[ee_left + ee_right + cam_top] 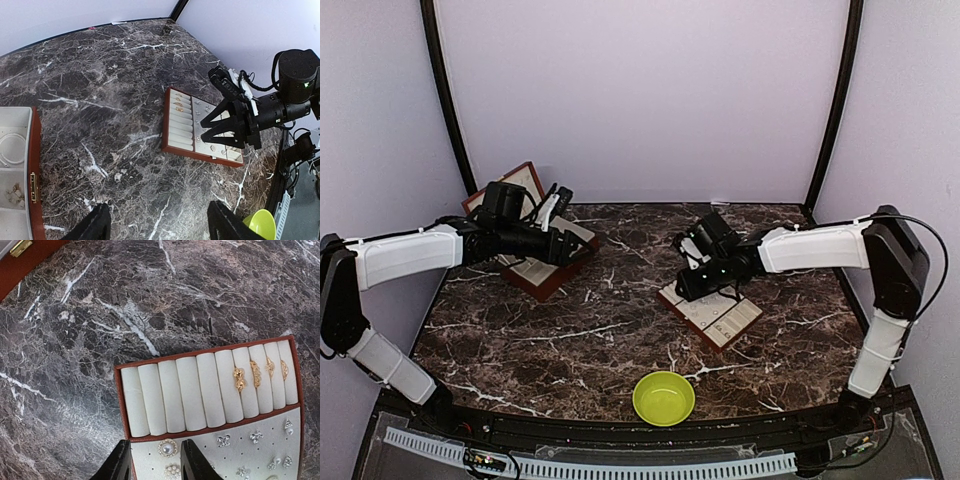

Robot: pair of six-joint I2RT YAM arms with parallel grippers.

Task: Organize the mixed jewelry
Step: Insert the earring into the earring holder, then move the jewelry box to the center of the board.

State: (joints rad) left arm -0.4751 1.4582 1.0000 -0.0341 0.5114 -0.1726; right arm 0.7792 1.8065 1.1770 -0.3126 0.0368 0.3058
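The flat tray [123,405] holds gold rings [239,378] in its cream rolls and silvery studs [223,441] on its pad. My right gripper [156,461] hovers open over the tray's left part. A round pearl stud [168,448] lies on the pad between its fingers, clear of both. The red-brown box [34,165] stands open, with a thin wire hoop [11,150] and tiny pale pieces [15,194] inside. My left gripper [162,225] is open over bare marble, with nothing between its fingers. From above, the left gripper [568,243] is by the box [542,278] and the right gripper [694,284] is over the tray [720,322].
A lime-green bowl [664,397] sits near the front edge, between the two arm bases; its inside looks bare. Dark marble tabletop [600,340] lies between box and tray. Pale walls close in the back and sides.
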